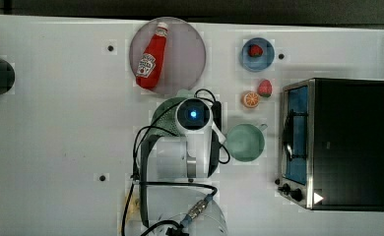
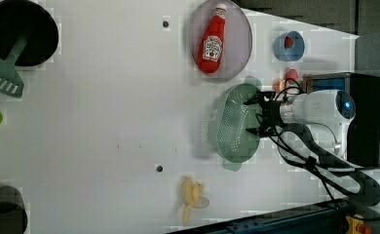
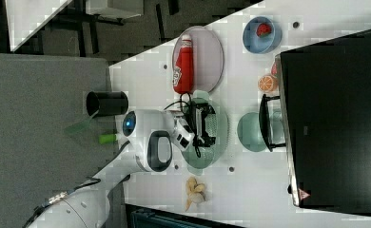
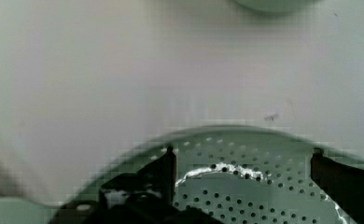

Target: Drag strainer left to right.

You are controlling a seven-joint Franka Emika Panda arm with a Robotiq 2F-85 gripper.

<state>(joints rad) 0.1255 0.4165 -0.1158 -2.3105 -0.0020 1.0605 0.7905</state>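
One camera hangs straight overhead, looking down on the white tabletop (image 1: 57, 137) from well above. The left view also looks steeply down, but from the far side of the white robot arm (image 2: 324, 109), taking in more of the table. The right view is turned sideways and set farther back, catching floor beyond the table edge. All three share the red plastic ketchup bottle (image 1: 151, 58) on its round grey plate (image 1: 187, 51). The wrist camera sits very near the pale mint-green perforated strainer (image 4: 245, 196).

A white table (image 1: 57, 123) stands evenly lit, with grey floor (image 3: 31, 118) beside it.
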